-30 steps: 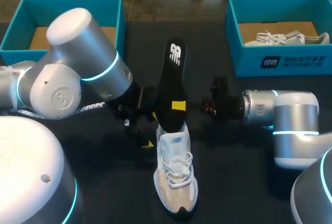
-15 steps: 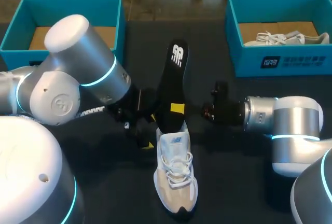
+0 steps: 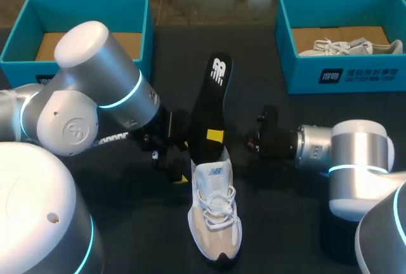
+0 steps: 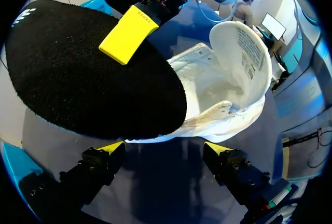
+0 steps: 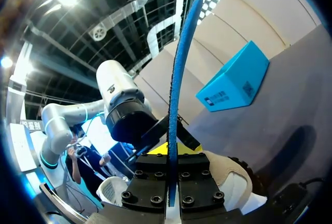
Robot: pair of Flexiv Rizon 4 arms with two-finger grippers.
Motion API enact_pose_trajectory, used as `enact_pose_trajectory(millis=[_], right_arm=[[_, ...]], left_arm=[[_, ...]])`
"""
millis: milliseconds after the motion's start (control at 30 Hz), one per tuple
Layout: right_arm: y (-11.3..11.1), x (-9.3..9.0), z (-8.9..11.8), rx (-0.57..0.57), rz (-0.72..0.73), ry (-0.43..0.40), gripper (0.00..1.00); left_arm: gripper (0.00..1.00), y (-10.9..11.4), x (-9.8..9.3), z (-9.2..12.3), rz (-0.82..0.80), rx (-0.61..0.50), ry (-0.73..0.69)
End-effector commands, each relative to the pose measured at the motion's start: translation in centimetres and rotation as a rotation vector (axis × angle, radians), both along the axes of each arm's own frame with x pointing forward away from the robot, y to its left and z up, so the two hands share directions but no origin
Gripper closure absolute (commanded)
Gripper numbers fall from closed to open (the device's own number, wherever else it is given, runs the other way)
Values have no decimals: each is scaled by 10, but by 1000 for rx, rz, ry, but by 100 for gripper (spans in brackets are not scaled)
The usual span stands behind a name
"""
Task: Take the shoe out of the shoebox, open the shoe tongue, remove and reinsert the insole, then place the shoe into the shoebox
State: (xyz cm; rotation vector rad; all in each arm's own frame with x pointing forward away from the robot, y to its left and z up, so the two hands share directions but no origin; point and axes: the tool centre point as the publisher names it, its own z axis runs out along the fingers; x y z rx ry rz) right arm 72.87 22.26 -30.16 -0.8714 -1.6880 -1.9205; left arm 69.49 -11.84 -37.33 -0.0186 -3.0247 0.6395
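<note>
A white and beige shoe (image 3: 214, 214) lies on the dark table, toe toward the near edge, tongue (image 4: 244, 53) folded open. The black insole (image 3: 212, 109) stands up out of its heel end, blue underside seen edge-on (image 5: 179, 79) in the right wrist view. My right gripper (image 3: 216, 136) is shut on the insole, one yellow fingertip (image 4: 127, 35) flat on its black face. My left gripper (image 3: 184, 160) is open just left of the shoe's heel; in its own view the gripper (image 4: 165, 149) is spread wide, short of the shoe (image 4: 218, 89) and under the insole (image 4: 93, 73), holding nothing.
An empty teal shoebox (image 3: 82, 7) stands at the back left, seen too in the right wrist view (image 5: 233, 79). A second teal box (image 3: 342, 74) at the back right holds another white shoe (image 3: 349, 47). My left arm's big joint (image 3: 95, 90) hangs over the table's left half.
My right arm has drawn back a little toward the near edge, and the insole it holds has shifted and leaned slightly right. The left gripper stays open by the shoe.
</note>
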Motion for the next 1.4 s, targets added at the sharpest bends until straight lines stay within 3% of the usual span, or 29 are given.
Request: enact_pose_trajectory(millis=[33, 300, 667, 1133, 1400], right_arm=[[5, 1, 0, -3, -7, 1, 100], [0, 3, -13, -3, -15, 35, 100], [-10, 4, -9, -12, -1, 14, 100], [-10, -7, -27, 18, 79, 24, 100], [-10, -7, -27, 18, 79, 24, 100]], left_arm=[[0, 0, 0, -1, 0, 0, -1], [0, 0, 0, -1, 0, 0, -1], [0, 0, 0, -1, 0, 0, -1], [0, 0, 0, -1, 0, 0, -1], [0, 0, 0, -1, 0, 0, -1]])
